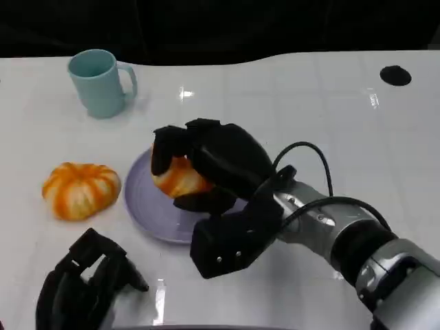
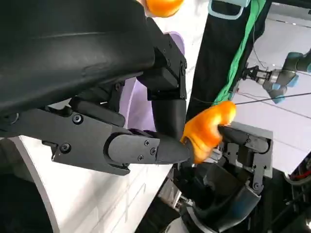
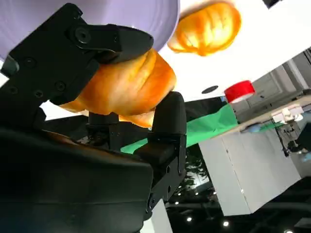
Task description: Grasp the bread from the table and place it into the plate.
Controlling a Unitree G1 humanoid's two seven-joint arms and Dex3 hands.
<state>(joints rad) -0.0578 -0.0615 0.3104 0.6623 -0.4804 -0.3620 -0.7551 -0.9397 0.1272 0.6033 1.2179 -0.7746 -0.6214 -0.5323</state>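
Head view: looks down from above onto the white tabletop point(image 1: 289, 110), wide enough to take in both hands.
Left wrist view: sits close behind the left hand point(image 2: 121, 145), turned on its side, facing across the tabletop toward the room.
Right wrist view: sits very close behind the right hand point(image 3: 97, 111), inverted.
Shared: all three show the purple plate point(image 1: 148, 206) and the bread point(image 1: 180, 177) held over it.

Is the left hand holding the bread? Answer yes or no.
No: in the head view the right hand grips the bread over the plate, while the left hand holds nothing.
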